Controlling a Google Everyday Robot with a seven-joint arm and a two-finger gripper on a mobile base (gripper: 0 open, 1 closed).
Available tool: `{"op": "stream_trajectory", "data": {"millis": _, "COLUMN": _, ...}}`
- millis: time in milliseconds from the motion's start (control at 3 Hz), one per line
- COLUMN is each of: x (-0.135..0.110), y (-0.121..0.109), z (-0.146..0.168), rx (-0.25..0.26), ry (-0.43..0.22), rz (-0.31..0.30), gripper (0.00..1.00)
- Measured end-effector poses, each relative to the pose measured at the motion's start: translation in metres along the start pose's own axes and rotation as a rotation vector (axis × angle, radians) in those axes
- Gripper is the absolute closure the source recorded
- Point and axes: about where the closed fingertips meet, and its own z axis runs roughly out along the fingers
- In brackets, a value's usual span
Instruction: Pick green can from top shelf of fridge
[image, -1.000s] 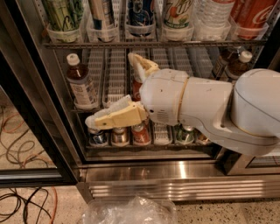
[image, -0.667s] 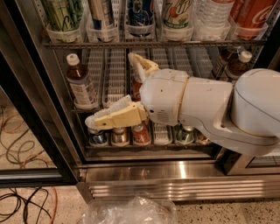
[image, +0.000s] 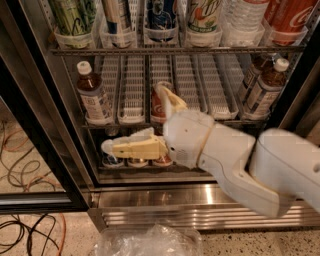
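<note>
1. Green can (image: 70, 15): stands upright in the far-left cup-fronted tray on the top shelf (image: 175, 50) of the fridge (image: 210, 196).
2. Handling, as judged: thin metal wall, stiff if full, smooth and probably chill-slick. Take hold mid-body, across its width.
3. Gripper (image: 134, 116): fingers spread wide, holding nothing, before the lower racks and well below the can.
</note>
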Motion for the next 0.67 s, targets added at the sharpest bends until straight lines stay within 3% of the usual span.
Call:
{"op": "stream_trajectory", "data": {"millis": 333, "x": 0.014, "y": -0.052, "z": -0.035, "rx": 0.210, "ry": -0.098, "rz": 0.122, "gripper": 0.00}}
{"op": "stream_trajectory", "data": {"millis": 667, "x": 0.017, "y": -0.073, "z": -0.058, "rx": 0.305, "ry": -0.138, "rz": 0.179, "gripper": 0.00}}
